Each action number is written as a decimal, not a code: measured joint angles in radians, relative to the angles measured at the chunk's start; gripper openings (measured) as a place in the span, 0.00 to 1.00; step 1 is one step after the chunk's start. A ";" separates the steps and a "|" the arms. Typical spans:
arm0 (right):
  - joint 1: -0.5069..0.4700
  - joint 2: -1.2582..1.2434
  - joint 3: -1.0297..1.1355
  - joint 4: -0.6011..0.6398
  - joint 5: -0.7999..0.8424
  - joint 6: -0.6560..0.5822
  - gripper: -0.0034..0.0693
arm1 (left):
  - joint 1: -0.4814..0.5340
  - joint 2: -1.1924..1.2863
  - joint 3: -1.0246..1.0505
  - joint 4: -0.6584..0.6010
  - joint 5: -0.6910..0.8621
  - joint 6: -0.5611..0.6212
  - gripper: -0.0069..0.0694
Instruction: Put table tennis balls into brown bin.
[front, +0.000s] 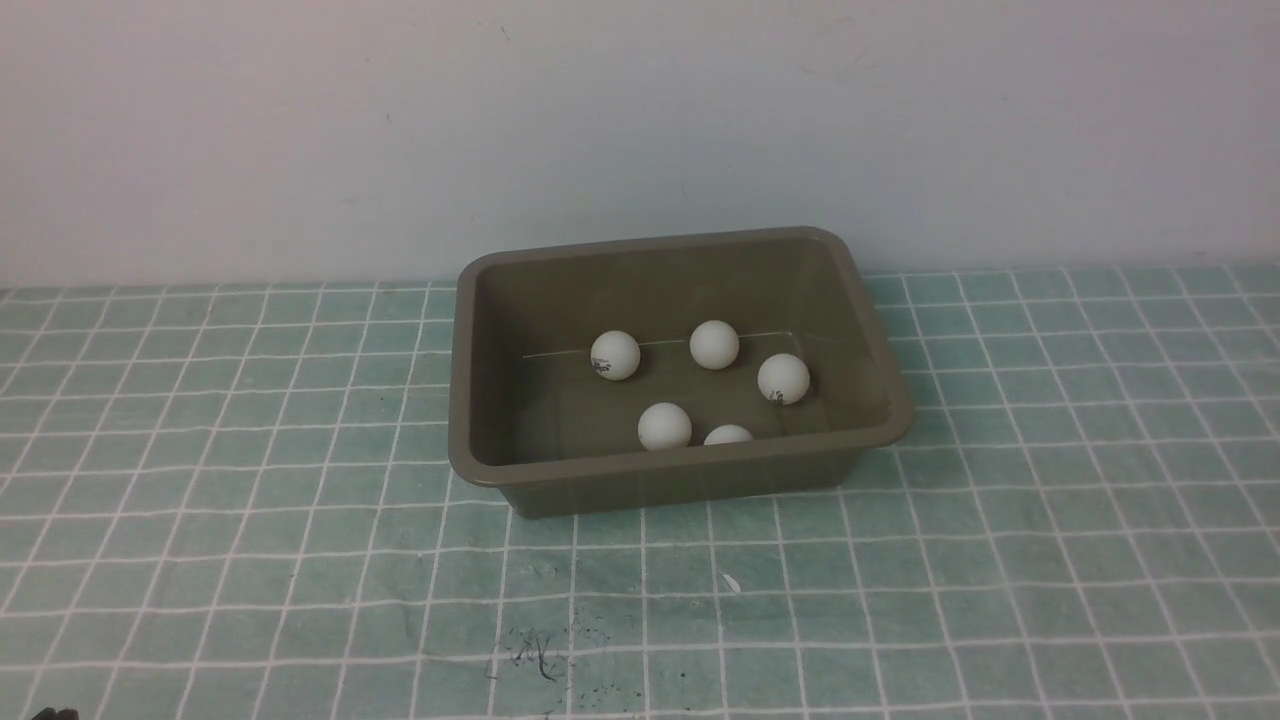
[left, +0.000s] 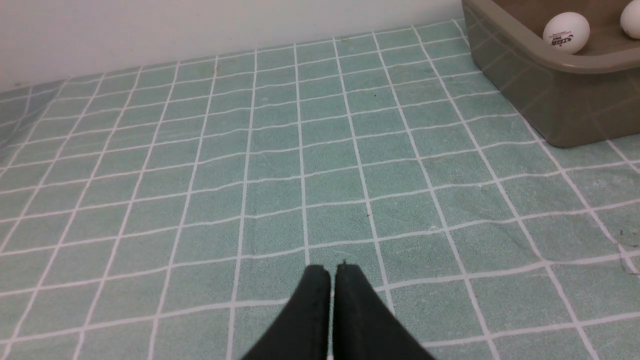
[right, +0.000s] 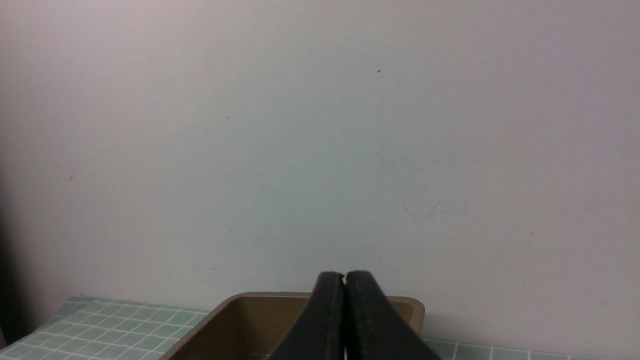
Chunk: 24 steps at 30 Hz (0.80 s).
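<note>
the left pincer (left: 332, 270) is clenched on nothing, low over the green checked cloth (left: 300, 175) on the counter, off to the side of the brown bin (left: 525, 95); the right pincer (right: 345, 276) is clenched and empty too, raised and facing the wall (right: 320, 125) with the bin just past its tips. the olive-brown bin holds all five white balls (front: 714, 344) apart on its glossy floor, the nearest one half hidden by the front rim. two show small dark print, too small to read.

Table (front: 200, 480) covered by a green cloth with a white grid; the brown bin (front: 680, 480) rests on it, centre-far, near the wall.
</note>
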<state>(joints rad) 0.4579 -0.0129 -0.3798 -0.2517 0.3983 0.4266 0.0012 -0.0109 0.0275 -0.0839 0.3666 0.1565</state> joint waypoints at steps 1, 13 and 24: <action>0.000 0.000 0.000 0.000 0.000 0.000 0.03 | 0.000 0.000 0.000 0.000 0.000 0.000 0.08; -0.093 0.000 0.075 -0.014 0.010 -0.017 0.03 | 0.000 0.000 0.000 0.000 0.000 0.000 0.08; -0.392 0.000 0.406 0.016 -0.053 -0.018 0.03 | 0.000 0.000 0.000 0.000 0.000 -0.001 0.08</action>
<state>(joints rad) 0.0659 -0.0129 0.0258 -0.2356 0.3456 0.4084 0.0015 -0.0109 0.0275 -0.0839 0.3669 0.1554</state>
